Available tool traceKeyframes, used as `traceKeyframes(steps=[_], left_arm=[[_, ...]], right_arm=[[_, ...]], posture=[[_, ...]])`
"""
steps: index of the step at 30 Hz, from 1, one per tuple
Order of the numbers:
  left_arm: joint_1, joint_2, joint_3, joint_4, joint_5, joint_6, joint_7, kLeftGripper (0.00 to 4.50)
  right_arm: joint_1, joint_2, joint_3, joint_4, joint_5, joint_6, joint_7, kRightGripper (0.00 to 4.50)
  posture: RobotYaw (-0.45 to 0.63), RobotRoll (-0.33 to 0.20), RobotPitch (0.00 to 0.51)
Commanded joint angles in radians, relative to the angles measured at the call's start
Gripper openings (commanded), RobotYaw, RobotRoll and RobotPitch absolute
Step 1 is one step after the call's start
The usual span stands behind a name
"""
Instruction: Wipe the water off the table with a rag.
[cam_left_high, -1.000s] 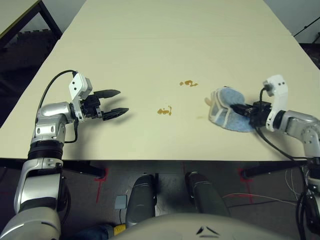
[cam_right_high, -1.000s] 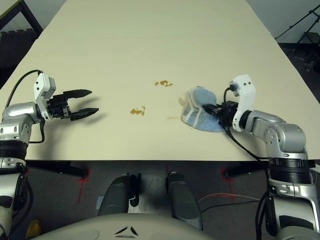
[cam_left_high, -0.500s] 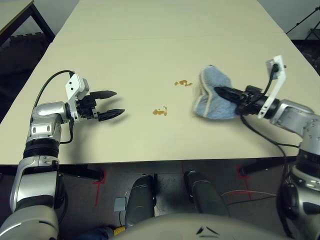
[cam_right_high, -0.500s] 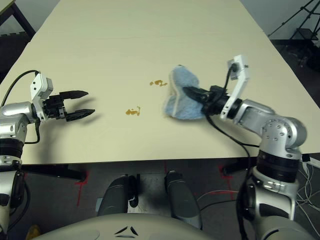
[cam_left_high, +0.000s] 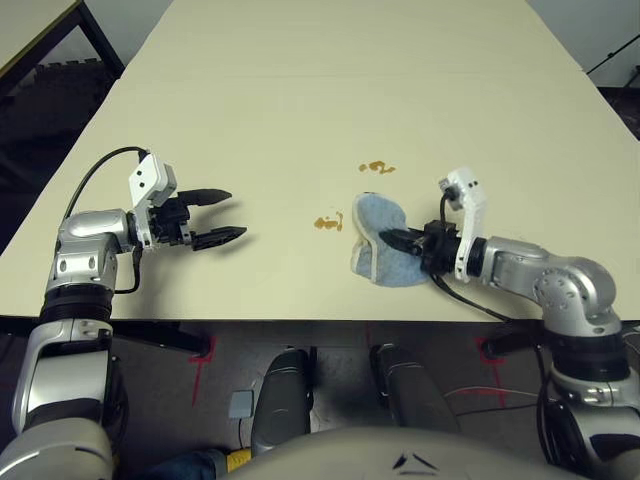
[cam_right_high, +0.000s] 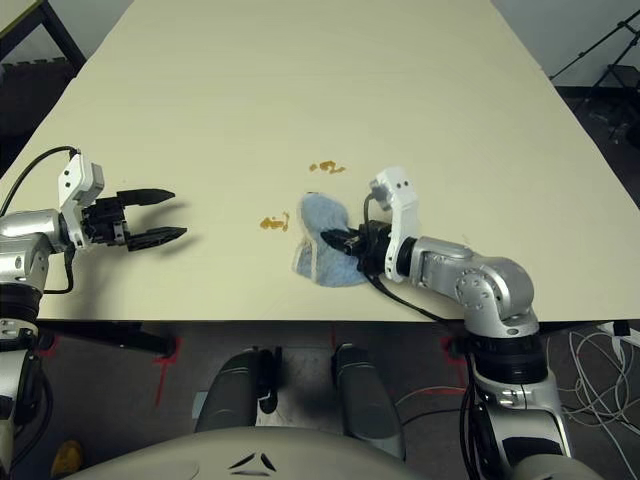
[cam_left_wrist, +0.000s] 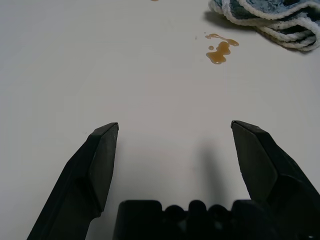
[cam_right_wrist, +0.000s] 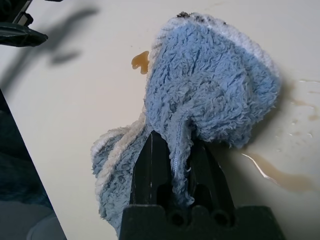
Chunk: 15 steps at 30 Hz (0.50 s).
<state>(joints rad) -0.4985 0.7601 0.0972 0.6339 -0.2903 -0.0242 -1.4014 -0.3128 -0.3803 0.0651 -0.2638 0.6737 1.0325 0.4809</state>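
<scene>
The light blue terry rag (cam_left_high: 376, 212) with its cream-white edge is bunched on or just above the large cream-topped table (cam_left_high: 250, 120), in front of the robot; whether its underside presses on the top is hidden. The right gripper (cam_right_wrist: 175, 137) is closed on it, a narrow fold pinched between the fingers, which cover part of the cloth. Dark specks mark the rag's edge in the right wrist view; what they are is unclear.

Just beside the rag, toward the robot's left, lies an amber-brown splotch (cam_left_high: 328, 222). A second, broken splotch (cam_left_high: 377, 167) sits farther from the robot, beyond the rag. In the right wrist view, thin wet streaks (cam_right_wrist: 292, 181) glisten by the cloth, one running out at the picture's border; how far the wet goes under the rag cannot be told.

Well apart from the cloth, the left gripper (cam_left_high: 238, 213) stands wide open above the table, nothing between its fingers.

Beyond the large table's left side, a smaller table (cam_left_high: 30, 22) with a black frame is cut off by the picture's edge. White cables (cam_right_high: 600, 390) tangle on the floor at the right, and a tripod (cam_right_high: 612, 72) is cropped beyond the table.
</scene>
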Motion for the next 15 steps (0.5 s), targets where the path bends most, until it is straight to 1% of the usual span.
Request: traceKeyframes(steps=[1,5,10,15], left_arm=[[0.008,0.006,0.001,-0.017,0.000,0.004,0.002,4.50],[0.008,0.004,0.001,-0.016,-0.001,0.004,0.004,4.50],[0.007,0.002,-0.001,-0.023,-0.004,0.007,0.003,4.50],[0.014,-0.001,-0.001,-0.043,-0.007,0.019,0.006,4.50]], right_arm=[[-0.011,0.042,0.089,0.037,-0.033,-0.011,0.021,0.12],[-0.047,0.088,0.154,0.084,-0.079,-0.041,0.038,0.12],[-0.129,0.178,0.224,0.217,-0.153,-0.111,0.061,0.12],[-0.187,0.246,0.284,0.324,-0.220,-0.172,0.097,0.12]], posture=[[-0.17,0.000,0.138],[-0.17,0.000,0.133],[-0.17,0.000,0.133],[-0.16,0.000,0.142]])
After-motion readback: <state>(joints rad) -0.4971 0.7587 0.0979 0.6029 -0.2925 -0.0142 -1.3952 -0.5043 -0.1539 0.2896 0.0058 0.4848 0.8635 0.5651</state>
